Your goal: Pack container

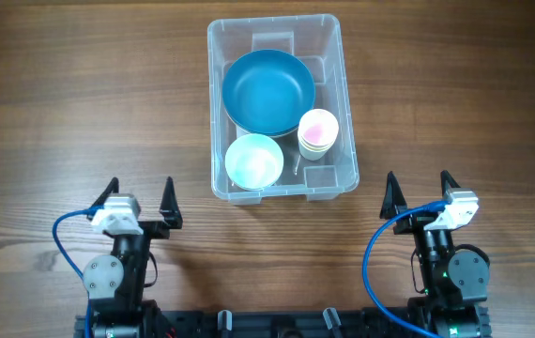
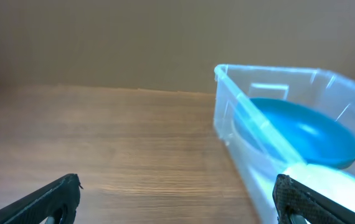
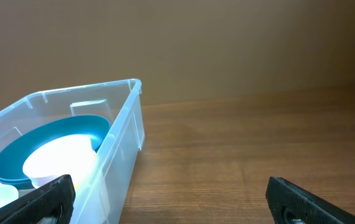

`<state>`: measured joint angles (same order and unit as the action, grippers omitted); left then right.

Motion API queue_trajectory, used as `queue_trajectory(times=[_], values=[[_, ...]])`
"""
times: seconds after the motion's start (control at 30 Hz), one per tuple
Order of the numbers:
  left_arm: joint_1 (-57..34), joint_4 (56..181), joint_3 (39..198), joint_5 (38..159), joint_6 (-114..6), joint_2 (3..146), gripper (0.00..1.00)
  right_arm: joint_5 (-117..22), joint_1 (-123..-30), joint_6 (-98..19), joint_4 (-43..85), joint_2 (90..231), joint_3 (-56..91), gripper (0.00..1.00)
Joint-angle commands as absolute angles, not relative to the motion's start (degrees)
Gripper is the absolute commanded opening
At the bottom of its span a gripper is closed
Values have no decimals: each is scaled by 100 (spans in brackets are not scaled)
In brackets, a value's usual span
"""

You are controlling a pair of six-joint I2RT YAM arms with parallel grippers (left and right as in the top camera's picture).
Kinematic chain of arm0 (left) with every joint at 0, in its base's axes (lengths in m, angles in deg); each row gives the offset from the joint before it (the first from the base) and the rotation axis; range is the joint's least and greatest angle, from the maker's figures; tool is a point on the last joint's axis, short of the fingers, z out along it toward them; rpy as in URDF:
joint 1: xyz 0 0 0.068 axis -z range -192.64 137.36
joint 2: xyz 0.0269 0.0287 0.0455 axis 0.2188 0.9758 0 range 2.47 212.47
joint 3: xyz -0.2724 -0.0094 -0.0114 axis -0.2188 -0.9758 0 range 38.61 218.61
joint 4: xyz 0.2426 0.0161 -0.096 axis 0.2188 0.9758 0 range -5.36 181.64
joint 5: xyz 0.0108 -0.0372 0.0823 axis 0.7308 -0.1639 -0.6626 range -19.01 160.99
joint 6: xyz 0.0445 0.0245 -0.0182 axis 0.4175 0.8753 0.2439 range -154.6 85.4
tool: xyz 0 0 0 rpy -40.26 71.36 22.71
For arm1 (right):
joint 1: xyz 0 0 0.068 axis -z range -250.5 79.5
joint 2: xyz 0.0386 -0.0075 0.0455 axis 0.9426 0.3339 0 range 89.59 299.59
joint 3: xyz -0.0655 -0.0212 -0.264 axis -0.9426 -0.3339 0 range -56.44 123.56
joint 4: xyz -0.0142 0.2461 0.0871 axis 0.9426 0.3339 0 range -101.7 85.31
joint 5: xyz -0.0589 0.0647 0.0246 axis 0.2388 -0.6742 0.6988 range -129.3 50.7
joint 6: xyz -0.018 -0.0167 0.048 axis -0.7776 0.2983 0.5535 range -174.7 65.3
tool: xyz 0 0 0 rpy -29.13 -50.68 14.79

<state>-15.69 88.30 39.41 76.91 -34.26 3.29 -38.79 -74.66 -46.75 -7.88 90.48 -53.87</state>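
Left claw (image 1: 140, 188) and right claw (image 1: 418, 183) gape wide, empty, parked clear of the container (image 1: 273, 21), seemingly already packed

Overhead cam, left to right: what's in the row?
left pincer → container (inside it: white bowl → cups) → right pincer
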Motion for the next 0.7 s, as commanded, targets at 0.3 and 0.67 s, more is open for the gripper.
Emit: queue_trajectory(times=[0.3, 0.67], values=[[-1543, 8782, 3893, 7758, -2279, 263, 100, -3783, -7438, -4557, -819, 8986, -5433, 100], [-1543, 8577, 3893, 7758, -2303, 263, 100, -3783, -7438, -4555, -819, 8986, -5433, 100]])
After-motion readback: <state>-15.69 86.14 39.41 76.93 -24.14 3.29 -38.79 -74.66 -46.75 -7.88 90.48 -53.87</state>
